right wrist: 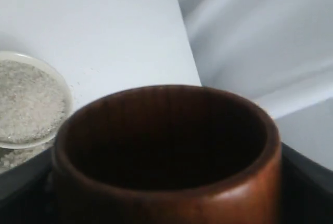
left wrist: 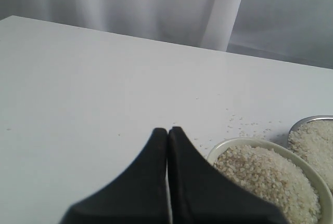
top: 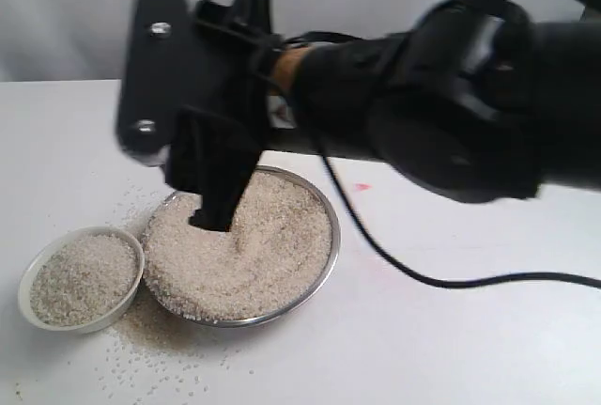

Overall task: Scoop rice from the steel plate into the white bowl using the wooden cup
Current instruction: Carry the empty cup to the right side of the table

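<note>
Left gripper's jaws are pressed together; the right gripper, angled downward, clamps the wooden cup.

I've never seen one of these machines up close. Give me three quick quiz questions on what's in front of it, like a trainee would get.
1. Short answer: what fills the bowl?
2. True or false: the left gripper holds the cup.
3. Pick one: the right gripper is over A the bowl, B the plate, C neither.

Key
1. Rice.
2. False. The left gripper is shut on nothing, and the right gripper holds the cup.
3. B.
</note>
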Available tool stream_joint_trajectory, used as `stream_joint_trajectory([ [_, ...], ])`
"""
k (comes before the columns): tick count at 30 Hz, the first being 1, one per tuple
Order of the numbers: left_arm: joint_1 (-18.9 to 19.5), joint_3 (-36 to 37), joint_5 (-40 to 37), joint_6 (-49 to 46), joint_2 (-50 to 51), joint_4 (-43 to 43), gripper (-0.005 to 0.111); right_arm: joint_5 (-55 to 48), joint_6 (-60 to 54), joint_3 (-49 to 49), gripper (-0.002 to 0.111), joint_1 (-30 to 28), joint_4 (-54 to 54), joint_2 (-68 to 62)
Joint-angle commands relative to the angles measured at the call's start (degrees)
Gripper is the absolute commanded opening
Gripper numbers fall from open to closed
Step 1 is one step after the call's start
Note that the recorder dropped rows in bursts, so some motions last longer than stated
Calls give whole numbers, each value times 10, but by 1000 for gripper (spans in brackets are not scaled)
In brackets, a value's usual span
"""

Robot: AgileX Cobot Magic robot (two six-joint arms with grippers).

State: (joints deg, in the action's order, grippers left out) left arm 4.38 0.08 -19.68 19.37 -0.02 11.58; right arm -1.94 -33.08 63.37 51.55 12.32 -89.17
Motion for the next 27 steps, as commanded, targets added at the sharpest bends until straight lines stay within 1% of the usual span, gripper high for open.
stream_joint_trajectory([
  [1,-4,-1,3,1,0,-3,0,145,64,-143,0,-69,-12,105],
  [2,-4,-1,3,1,0,-3,0,181,103,-184,0,-97,7,137],
  [3,-4,-1,3,1,0,-3,0,197,132,-202,0,-112,22,150],
  [4,-4,-1,3,1,0,-3,0,222,199,-228,0,-135,55,168],
  [5,-4,-1,3,1,0,-3,0,225,237,-240,0,-152,77,178],
  [6,-4,-1,3,1,0,-3,0,226,303,-256,0,-175,104,189],
  [7,-4,-1,3,1,0,-3,0,227,334,-270,0,-193,118,191],
  [9,-4,-1,3,1,0,-3,0,237,358,-293,0,-225,127,185],
  [12,-4,-1,3,1,0,-3,0,311,421,-329,0,-273,127,166],
  [13,-4,-1,3,1,0,-3,0,336,428,-340,0,-290,118,156],
  [15,-4,-1,3,1,0,-3,0,360,428,-354,0,-307,78,141],
  [18,-4,-1,3,1,0,-3,0,399,422,-371,0,-321,32,115],
  [23,-4,-1,3,1,0,-3,0,428,419,-375,0,-323,-7,51],
  [27,-4,-1,3,1,0,-3,0,480,385,-375,0,-323,-48,-15],
])
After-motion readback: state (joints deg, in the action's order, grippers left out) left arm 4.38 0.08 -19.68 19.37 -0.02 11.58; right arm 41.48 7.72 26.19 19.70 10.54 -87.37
